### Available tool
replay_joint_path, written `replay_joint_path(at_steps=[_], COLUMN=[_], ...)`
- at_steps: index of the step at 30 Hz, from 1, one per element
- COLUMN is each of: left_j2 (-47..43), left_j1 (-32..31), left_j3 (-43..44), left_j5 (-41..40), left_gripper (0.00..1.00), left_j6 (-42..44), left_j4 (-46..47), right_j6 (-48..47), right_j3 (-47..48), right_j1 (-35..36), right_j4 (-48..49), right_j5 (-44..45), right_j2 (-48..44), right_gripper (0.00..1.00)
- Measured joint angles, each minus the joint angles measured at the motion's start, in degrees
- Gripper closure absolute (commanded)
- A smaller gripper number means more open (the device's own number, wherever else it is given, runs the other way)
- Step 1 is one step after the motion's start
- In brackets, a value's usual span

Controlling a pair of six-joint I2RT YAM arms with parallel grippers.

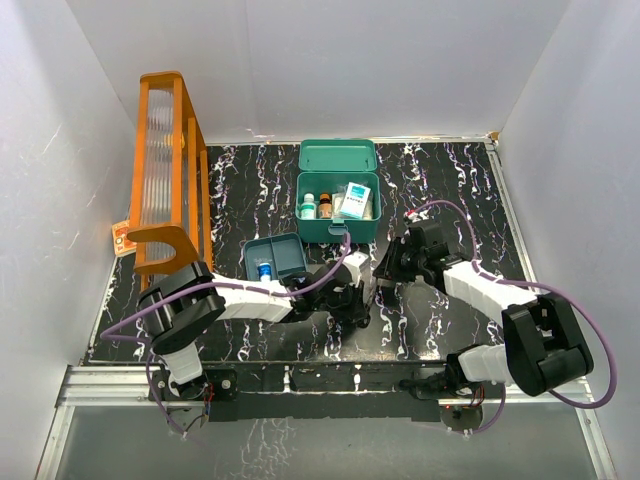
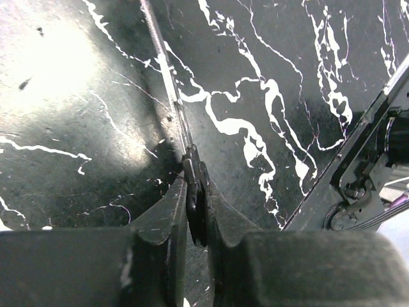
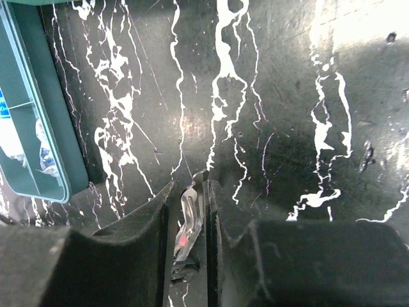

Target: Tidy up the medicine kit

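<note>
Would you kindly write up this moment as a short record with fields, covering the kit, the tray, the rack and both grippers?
medicine kit: lid open, at the back of the table; bottles and a small box inside
blue-teal tray: near-left of the kit, holding one blue-capped bottle
orange rack: upright, far left
left gripper: closed on a thin dark item, not identifiable
right gripper: opening, a thin clear strip between its fingers, not identifiable
</note>
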Motion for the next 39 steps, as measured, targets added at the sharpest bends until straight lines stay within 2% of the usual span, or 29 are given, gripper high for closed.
replay_joint_path(at_steps=[4,6,9,17,23,26,31,39], left_j2=[-0.66,-0.72,-1.40,-8.87,-15.58,-16.52,-14.47,-1.66], left_j1=[0.44,0.35,0.28,0.96,5.66,9.92,16.06,25.66], left_j3=[0.22,0.24,0.24,2.75,14.45,19.56,27.47,43.67], left_j5=[-0.61,-0.68,-0.66,-0.15,0.94,5.05,5.46,9.86], left_gripper=[1.00,1.00,1.00,1.00,1.00,1.00,1.00,1.00], left_j6=[-0.13,0.59,1.70,9.90,19.54,24.17,34.53,54.75], left_j4=[-0.11,-0.28,-1.46,-14.69,-25.70,-29.24,-35.47,-45.81], right_j6=[-0.26,-0.11,0.15,2.99,6.27,8.48,8.98,8.59], right_j3=[0.02,0.02,0.26,6.43,11.32,13.38,14.19,14.29], right_j1=[-0.22,-0.07,0.17,0.17,0.15,0.17,0.22,0.22], right_j4=[-0.33,-0.70,-2.58,-9.14,-14.43,-14.03,-15.67,-18.23], right_j5=[1.18,1.66,3.13,10.08,15.10,16.59,17.92,17.97], right_j2=[-0.55,-1.27,-4.24,-15.56,-23.45,-27.02,-30.88,-26.77], right_gripper=[0.54,0.48,0.44,0.42,0.41,0.41,0.41,0.41])
